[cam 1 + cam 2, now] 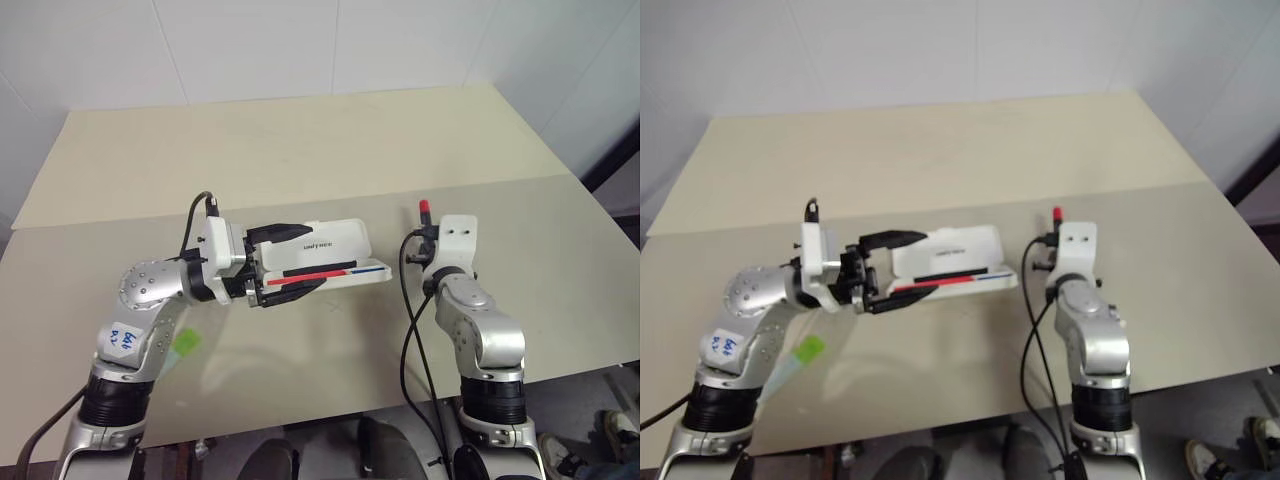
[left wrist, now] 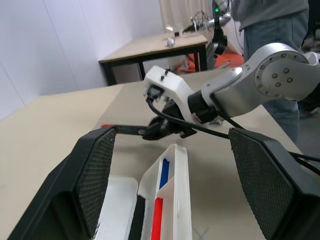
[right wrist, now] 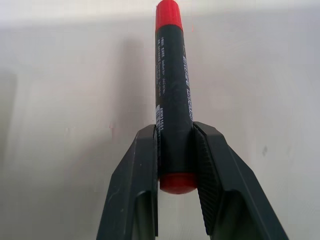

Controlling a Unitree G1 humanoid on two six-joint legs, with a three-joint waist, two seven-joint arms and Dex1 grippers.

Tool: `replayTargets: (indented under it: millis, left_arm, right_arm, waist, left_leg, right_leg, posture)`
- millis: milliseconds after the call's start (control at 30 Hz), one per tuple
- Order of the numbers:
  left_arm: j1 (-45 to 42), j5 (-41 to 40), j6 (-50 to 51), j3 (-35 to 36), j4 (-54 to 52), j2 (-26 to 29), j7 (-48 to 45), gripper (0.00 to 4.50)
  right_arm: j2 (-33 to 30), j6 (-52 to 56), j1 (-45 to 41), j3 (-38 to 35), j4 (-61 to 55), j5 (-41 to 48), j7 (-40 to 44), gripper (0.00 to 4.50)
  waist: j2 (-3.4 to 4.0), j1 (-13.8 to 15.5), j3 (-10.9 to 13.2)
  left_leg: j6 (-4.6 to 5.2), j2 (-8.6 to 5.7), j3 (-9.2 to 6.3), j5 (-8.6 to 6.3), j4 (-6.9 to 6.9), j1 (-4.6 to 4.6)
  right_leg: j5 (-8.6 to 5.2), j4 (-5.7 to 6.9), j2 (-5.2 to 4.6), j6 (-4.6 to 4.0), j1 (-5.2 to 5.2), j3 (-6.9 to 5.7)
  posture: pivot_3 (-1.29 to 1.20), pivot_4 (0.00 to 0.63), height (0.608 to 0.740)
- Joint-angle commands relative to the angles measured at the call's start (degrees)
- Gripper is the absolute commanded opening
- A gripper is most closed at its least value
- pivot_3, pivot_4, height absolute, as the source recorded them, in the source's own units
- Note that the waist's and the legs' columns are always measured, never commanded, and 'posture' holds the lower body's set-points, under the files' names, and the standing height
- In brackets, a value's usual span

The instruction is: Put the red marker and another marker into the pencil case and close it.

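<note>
Seen from the head: right gripper [image 1: 425,232] clamped on the red marker [image 1: 424,209], its long axis pointing forward and away, with the open pencil case [image 1: 330,262] just to its left on the table [image 1: 300,140]; left gripper [image 1: 290,262] spread wide around the case's near end, the green marker [image 1: 186,343] lying under that arm. From the left wrist: wide-apart fingers [image 2: 95,170] flanking the case's tray. From the right wrist: fingers [image 3: 142,175] pinching the marker's barrel near its rear end.
</note>
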Motion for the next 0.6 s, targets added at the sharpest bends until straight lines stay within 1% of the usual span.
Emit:
replayTargets:
  millis: [33,133,233,333,433,600]
  left_arm:
    - [-0.28,1.81,-3.88,-1.35,1.48,-1.02,-1.05,3.85]
    - [-0.71,2.54,-4.96,-2.47,2.30,-2.29,-0.97,3.85]
    - [-0.72,2.89,-5.57,-2.98,2.62,-2.80,-0.93,3.85]
    - [-0.15,3.08,-5.96,-2.94,2.49,-2.78,-1.00,3.85]
    - [0.55,2.87,-5.73,-2.42,1.78,-2.37,-0.82,3.85]
    - [2.50,2.58,-5.15,-0.96,0.14,-0.52,-0.49,3.85]
  right_arm:
    - [-2.35,-5.11,-1.38,-1.24,-1.08,0.18,2.75,0.64]
    - [-4.51,-8.53,-2.32,-1.27,-1.73,4.05,10.18,0.64]
    - [-6.69,-9.20,-3.32,-2.03,-2.31,11.76,21.20,0.64]
    - [-10.90,-11.80,-5.06,0.32,-0.07,15.90,33.25,0.64]
    - [-14.86,-16.01,-7.22,4.34,3.95,15.67,42.37,0.64]
    - [-16.78,-24.24,-11.97,8.83,13.72,13.23,51.14,0.64]
  waist:
    - [0.00,0.01,0.00]
    - [0.00,-0.10,0.00]
    - [0.00,-0.16,0.00]
    - [-0.01,-0.12,0.00]
    - [-0.02,0.00,-0.01]
    - [-0.03,0.01,-0.01]
  left_leg:
    - [0.00,0.00,0.01,0.00,0.00,0.01]
    - [0.00,0.02,0.02,0.00,0.00,0.00]
    - [0.00,0.03,0.03,0.00,0.00,0.00]
    - [0.00,0.06,0.02,0.00,0.00,0.00]
    - [0.00,0.05,0.02,0.00,0.01,-0.01]
    - [0.00,0.07,0.02,0.00,0.04,0.00]
  right_leg:
    - [0.00,0.00,0.00,0.00,0.01,0.00]
    - [0.00,-0.04,0.02,0.00,0.00,0.00]
    - [0.00,-0.07,0.01,0.00,0.00,0.01]
    - [0.00,-0.10,0.03,0.00,0.01,0.00]
    - [0.00,-0.13,0.02,0.00,0.03,0.00]
    - [0.00,-0.13,0.02,0.00,0.05,-0.01]
  posture:
    - [0.00,0.150,0.740]
    - [0.00,0.150,0.740]
    - [0.00,0.150,0.740]
    - [0.00,0.150,0.740]
    - [0.00,0.150,0.740]
    - [0.00,0.150,0.740]
